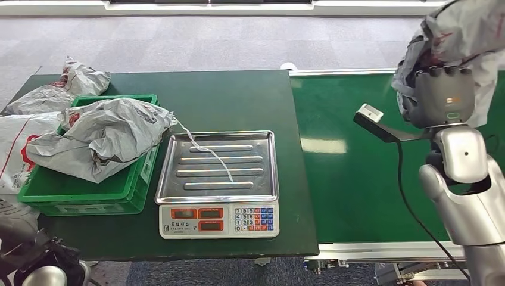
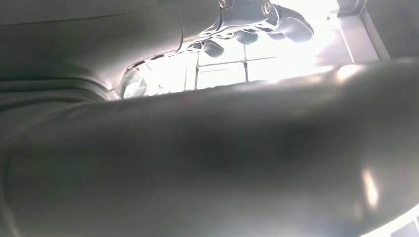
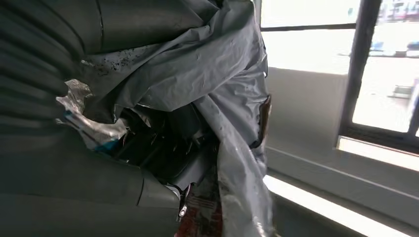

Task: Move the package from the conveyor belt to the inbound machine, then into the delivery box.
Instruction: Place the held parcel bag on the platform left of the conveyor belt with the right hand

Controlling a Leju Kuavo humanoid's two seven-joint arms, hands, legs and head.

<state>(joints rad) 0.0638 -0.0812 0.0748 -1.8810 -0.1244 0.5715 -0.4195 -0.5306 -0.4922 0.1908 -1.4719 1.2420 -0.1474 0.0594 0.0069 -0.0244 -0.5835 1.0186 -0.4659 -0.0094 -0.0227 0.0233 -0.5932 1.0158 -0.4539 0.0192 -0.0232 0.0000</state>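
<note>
My right hand (image 1: 443,95) is raised high over the green conveyor belt (image 1: 357,173) and grips a crumpled grey plastic package (image 1: 467,30), which bulges above and around the fingers. In the right wrist view the package (image 3: 217,74) drapes over the dark fingers (image 3: 163,148), with red print at its lower end. The inbound machine, a scale with a steel tray (image 1: 253,152), stands mid-table to the left of the belt. The delivery box, a green crate (image 1: 113,99), sits further left with a grey package (image 1: 107,134) inside. My left hand (image 2: 257,22) points upward with its fingers apart and empty.
A white cord (image 1: 208,152) lies across the scale tray. More grey and white packages (image 1: 59,89) lie on the table behind and beside the crate. A black bracket with a white head (image 1: 370,113) and a cable juts from my right wrist.
</note>
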